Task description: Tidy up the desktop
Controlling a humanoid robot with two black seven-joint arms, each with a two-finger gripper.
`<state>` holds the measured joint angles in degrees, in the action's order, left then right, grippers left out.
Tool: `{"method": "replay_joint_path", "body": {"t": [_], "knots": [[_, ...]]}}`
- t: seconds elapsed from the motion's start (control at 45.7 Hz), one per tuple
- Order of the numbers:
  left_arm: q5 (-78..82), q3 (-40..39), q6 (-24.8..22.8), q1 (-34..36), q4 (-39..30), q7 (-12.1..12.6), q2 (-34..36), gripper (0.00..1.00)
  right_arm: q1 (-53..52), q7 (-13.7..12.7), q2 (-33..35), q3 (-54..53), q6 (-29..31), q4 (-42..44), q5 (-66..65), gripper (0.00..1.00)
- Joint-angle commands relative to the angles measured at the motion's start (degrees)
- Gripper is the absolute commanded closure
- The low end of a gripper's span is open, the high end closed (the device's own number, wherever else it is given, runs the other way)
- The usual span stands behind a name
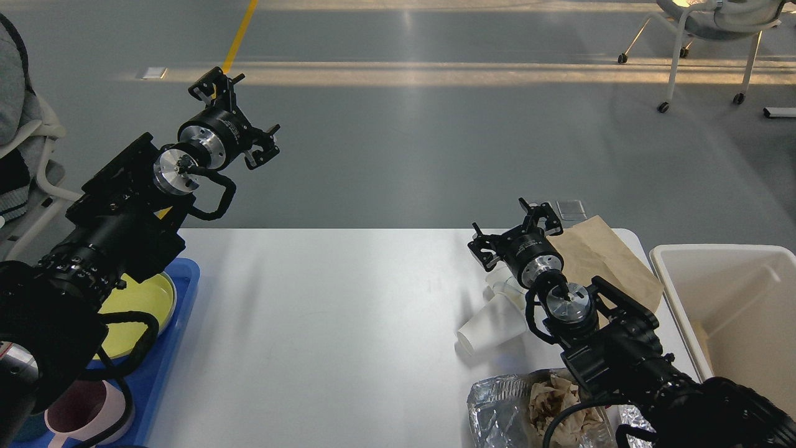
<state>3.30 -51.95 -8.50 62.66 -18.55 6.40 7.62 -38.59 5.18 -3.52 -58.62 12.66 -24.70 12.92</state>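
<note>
Right gripper (pixel 513 233) hangs spread and empty over the desktop (pixel 323 323); white cups (pixel 491 323) lie just below it, brown paper (pixel 603 255) beside. Left gripper (pixel 239 115), also spread, is raised high over the desktop's left part.

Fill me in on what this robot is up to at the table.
It is tidying the desktop. The right gripper hangs open over tipped white paper cups, beside a brown paper bag and crumpled foil, holding nothing. The left gripper, open and empty, is raised high over the table's left part. Dishes sit in the blue tray; a cream bin stands right.
</note>
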Motion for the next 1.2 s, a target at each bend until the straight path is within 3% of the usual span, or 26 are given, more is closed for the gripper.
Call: {"method": "replay_joint_path", "body": {"t": [0.0, 0.175, 0.241, 0.285, 0.416, 0.481, 0.81, 0.941, 1.007, 1.138, 1.182], "knots": [[-0.14, -0.34, -0.02, 0.10, 0.09, -0.16, -1.11, 0.01, 0.01, 0.00, 0.00, 0.00, 0.00, 0.01, 0.00, 0.00], [-0.31, -0.34, -0.02, -0.61, 0.09, -0.24, -2.07, 0.01, -0.08, 0.00, 0.00, 0.00, 0.00, 0.01, 0.00, 0.00], [-0.31, -0.61, -0.02, -1.57, 0.09, -1.38, -2.78, 0.01, 0.01, 0.00, 0.00, 0.00, 0.00, 0.01, 0.00, 0.00], [-0.31, -0.78, -0.02, -2.27, 0.09, -3.31, -3.22, 0.01, 0.01, 0.00, 0.00, 0.00, 0.00, 0.01, 0.00, 0.00], [-0.84, -2.19, -0.02, -5.53, 0.09, -13.77, -5.59, 0.00, 0.01, 0.00, 0.00, 0.00, 0.00, 0.01, 0.00, 0.00], [-0.84, -2.19, -0.02, -6.76, 0.09, -16.67, -6.21, 0.00, 0.01, 0.00, 0.00, 0.00, 0.00, 0.01, 0.00, 0.00], [-2.42, -3.77, -5.29, -14.75, 0.09, -17.65, -6.65, 0.00, 0.01, 0.00, 0.00, 0.00, 0.00, 0.01, 0.00, 0.00], [-2.42, -4.30, -6.26, -16.25, 0.00, -19.66, -7.00, 0.00, 0.01, 0.00, 0.00, 0.00, 0.00, 0.01, 0.00, 0.00], [-2.42, -4.30, -7.22, -16.69, -0.17, -22.21, -7.09, 0.00, -0.08, 0.00, 0.00, 0.00, 0.00, 0.01, 0.00, 0.00], [-2.42, -4.21, -10.92, -18.80, -0.17, -30.03, -7.00, 0.00, 0.01, 0.00, 0.00, 0.00, 0.00, 0.01, 0.00, 0.00], [-2.42, -4.30, -11.62, -19.41, -0.17, -31.35, -6.91, 0.00, 0.01, 0.00, 0.00, 0.00, 0.00, 0.01, 0.00, 0.00]]}}
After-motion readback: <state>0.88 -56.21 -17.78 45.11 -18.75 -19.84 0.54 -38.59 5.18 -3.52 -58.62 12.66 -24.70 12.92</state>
